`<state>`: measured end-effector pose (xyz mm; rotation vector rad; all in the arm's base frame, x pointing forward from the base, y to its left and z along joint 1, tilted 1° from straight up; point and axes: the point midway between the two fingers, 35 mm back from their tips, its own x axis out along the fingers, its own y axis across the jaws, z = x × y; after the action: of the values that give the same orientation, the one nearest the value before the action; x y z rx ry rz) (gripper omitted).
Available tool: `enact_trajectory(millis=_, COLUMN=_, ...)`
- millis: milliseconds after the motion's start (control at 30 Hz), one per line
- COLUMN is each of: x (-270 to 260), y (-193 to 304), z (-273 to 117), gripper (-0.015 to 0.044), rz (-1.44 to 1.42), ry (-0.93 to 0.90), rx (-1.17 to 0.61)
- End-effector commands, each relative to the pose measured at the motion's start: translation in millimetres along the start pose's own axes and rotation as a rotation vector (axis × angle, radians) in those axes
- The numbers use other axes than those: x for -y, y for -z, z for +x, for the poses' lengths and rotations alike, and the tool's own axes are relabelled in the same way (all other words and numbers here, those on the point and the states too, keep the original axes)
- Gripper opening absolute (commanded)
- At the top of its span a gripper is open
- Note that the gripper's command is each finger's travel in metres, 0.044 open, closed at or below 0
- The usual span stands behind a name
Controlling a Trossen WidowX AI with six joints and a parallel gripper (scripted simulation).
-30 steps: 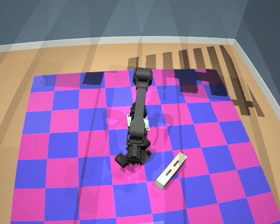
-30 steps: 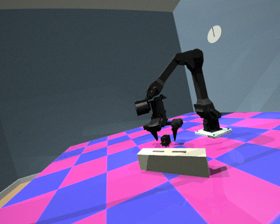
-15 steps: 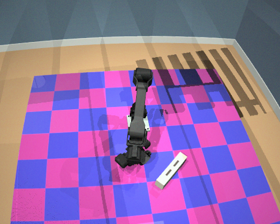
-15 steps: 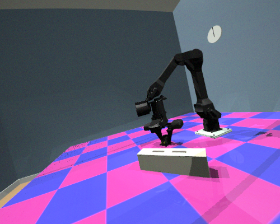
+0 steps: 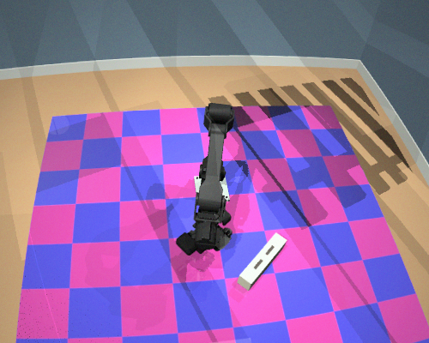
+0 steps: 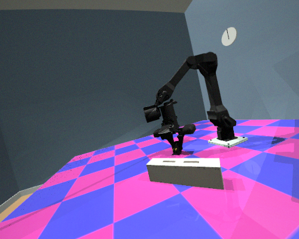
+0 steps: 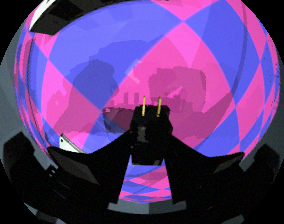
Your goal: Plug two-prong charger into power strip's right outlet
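Observation:
The black two-prong charger (image 6: pixel 177 150) (image 7: pixel 152 122) is between the fingertips of my gripper (image 6: pixel 177 145) (image 7: pixel 147 132), which is shut on it. Its two gold prongs (image 7: pixel 151 106) point toward the top of the wrist view. The charger is at the mat's surface; whether it touches the mat is hard to tell. In the top view the arm hides it. The white power strip (image 5: pixel 249 276) (image 6: pixel 185 176) (image 7: pixel 42 12) lies apart from the gripper, to its right in the top view and in front of it in the exterior view. Two dark outlet slots show on its top.
The arm's white base plate (image 5: pixel 225 189) (image 6: pixel 228 142) stands behind the gripper on the pink and blue checkered mat (image 5: pixel 147 309) (image 6: pixel 146 185). The camera housing (image 6: pixel 152 113) sticks out beside the wrist. Shadows and faint reflections cross the mat.

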<state>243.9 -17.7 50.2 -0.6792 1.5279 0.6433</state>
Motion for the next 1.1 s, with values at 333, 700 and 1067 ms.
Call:
enact_trajectory(millis=333, x=-1.3, y=1.8, z=-42.3, gripper=0.0000, rz=-0.001, ry=0.015, rx=0.017)
enact_trajectory(millis=700, x=-9.1, y=-17.3, z=-32.1, gripper=0.0000, rz=-0.021, ry=0.017, rx=0.018)
enact_trajectory(millis=1067, x=-19.7, y=-36.6, z=-20.9, gripper=0.0000, rz=-0.043, ry=0.018, rx=0.019)
